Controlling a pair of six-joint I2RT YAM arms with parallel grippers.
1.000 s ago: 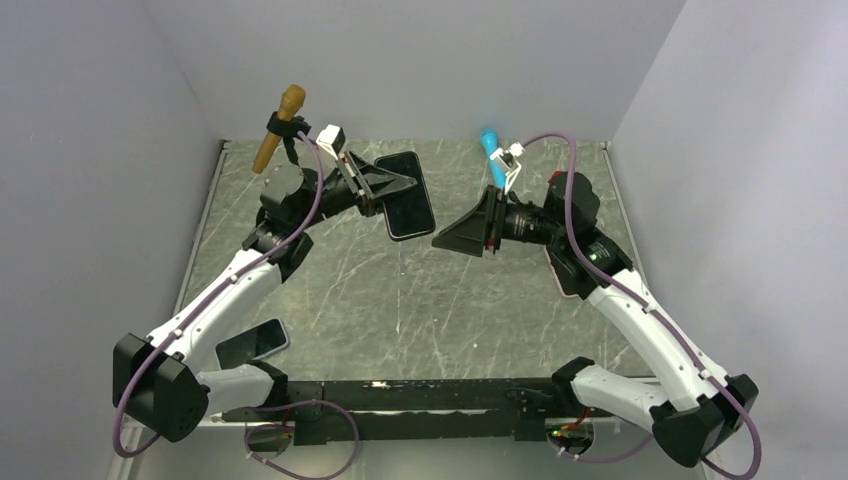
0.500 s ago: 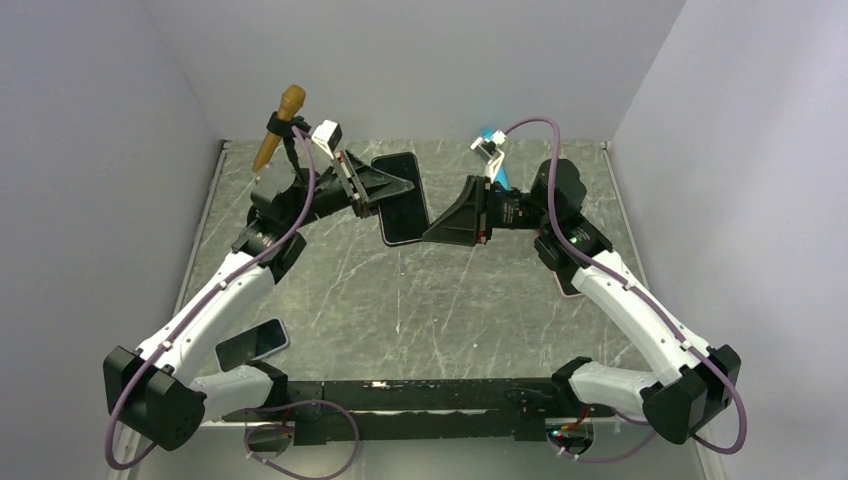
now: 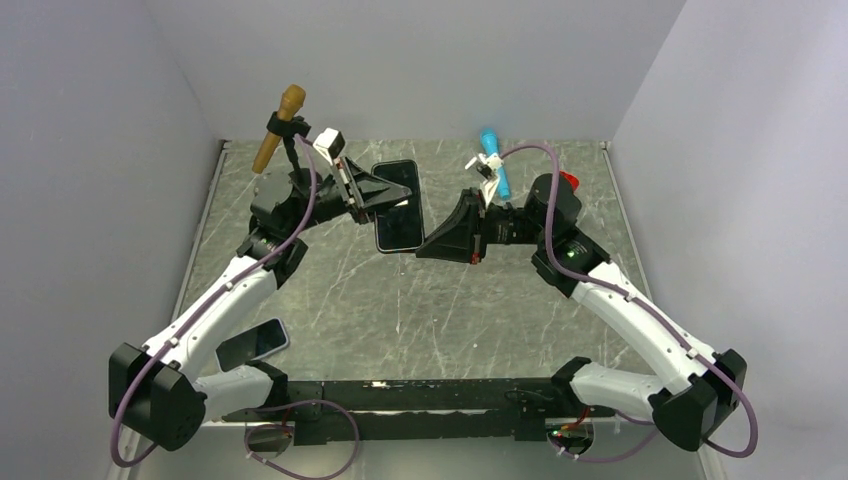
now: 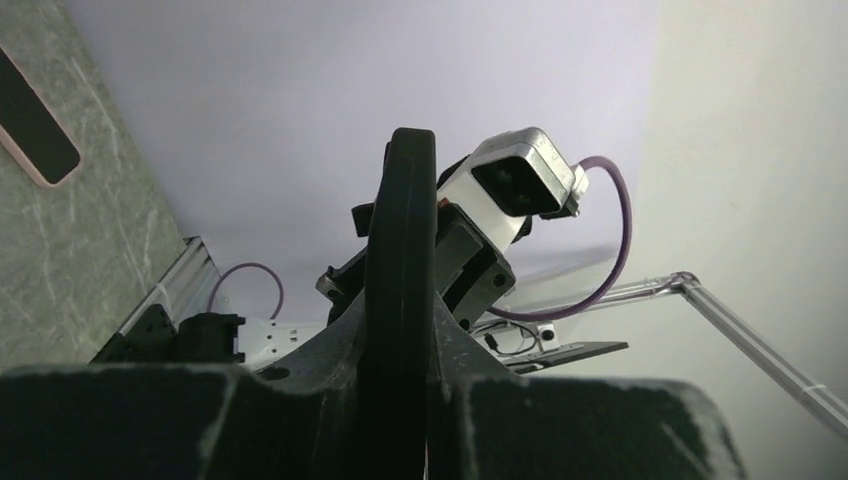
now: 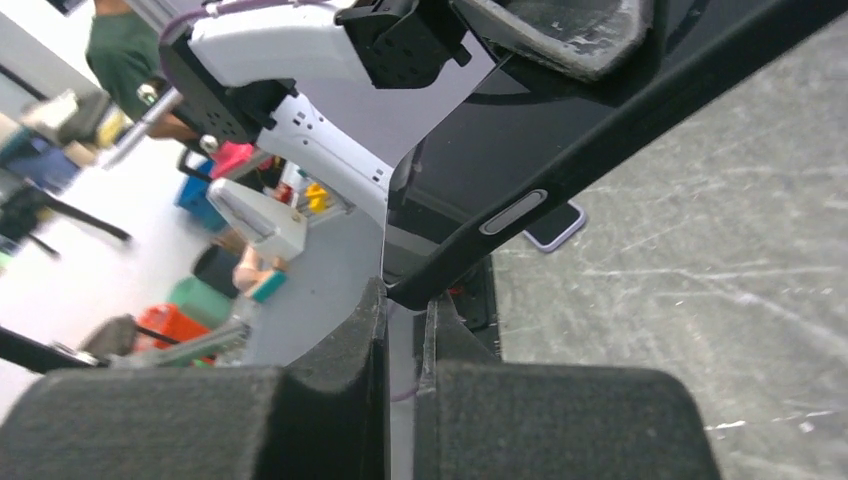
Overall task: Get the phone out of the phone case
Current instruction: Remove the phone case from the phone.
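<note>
The phone point(image 3: 398, 210), screen up in its black phone case point(image 3: 412, 168), hangs in the air above the back of the table. My left gripper point(image 3: 385, 197) is shut across it from the left; in the left wrist view the case point(image 4: 400, 240) stands edge-on between my jaws point(image 4: 400, 350). My right gripper point(image 3: 424, 247) is shut at the phone's near right corner. In the right wrist view the case's edge point(image 5: 600, 140) with its side button point(image 5: 512, 212) runs down to that corner, which sits between the tips of my nearly touching jaws point(image 5: 405, 300).
A second phone point(image 3: 252, 343) lies on the marble table point(image 3: 420, 310) at the near left. A pink-edged phone point(image 4: 35, 125) lies on the table in the left wrist view. Grey walls close in the table on three sides.
My right gripper has moved left to the phone's corner and gone from open to shut there. The left arm has shifted the phone slightly left and nearer.
</note>
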